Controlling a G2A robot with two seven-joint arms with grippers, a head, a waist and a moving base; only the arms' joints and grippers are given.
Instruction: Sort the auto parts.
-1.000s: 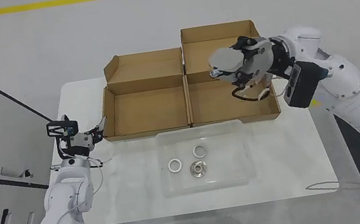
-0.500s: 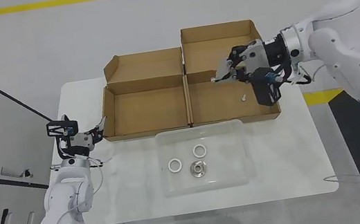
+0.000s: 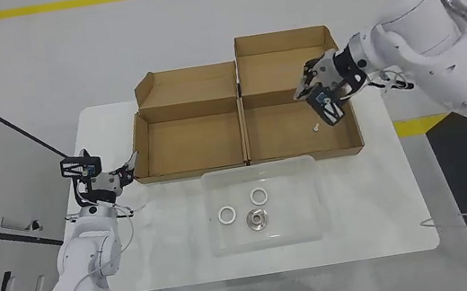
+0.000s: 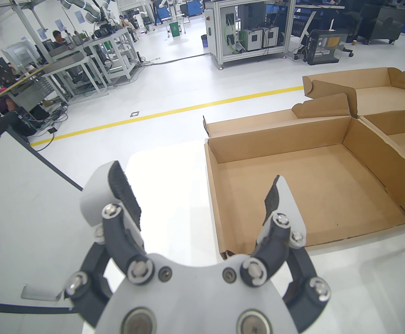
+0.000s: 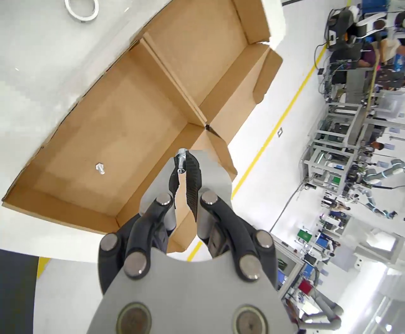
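- While checking the right side, found the right gripper (image 5: 183,167) hanging above the right cardboard box (image 3: 271,126), jaws closed on a small bolt (image 5: 180,159), pinched across the threaded shank at the very fingertips.
- Judged that tip-only pinch deliberate: keeps the pads off the box floor and allows a clean drop on opening.
- Noted a second bolt (image 3: 315,127) lying loose on the floor of the same box, a little right of its middle; taken as evidence of a box meant for bolts, hence the carry to this spot.
- Located the left gripper (image 4: 196,187) well above the table (image 3: 167,246) at its left edge, just beside the left cardboard box (image 3: 188,143), jaws wide apart with nothing between them; judged parked clear of the working arm.
- Recorded a clear tray (image 3: 311,229) in front of the two boxes, holding a ring (image 3: 226,214), a second ring (image 3: 258,196) and a round metal fitting (image 3: 256,220), all close together; cannot tell whether any touch.
- Judged the task partly done: one bolt placed, one in hand, three parts awaiting sorting.
- Flagged risks: twisting or slipping of the slender thread in so narrow a grip; rolling or bouncing of a dropped bolt toward the box wall. Recommend lowering before release.
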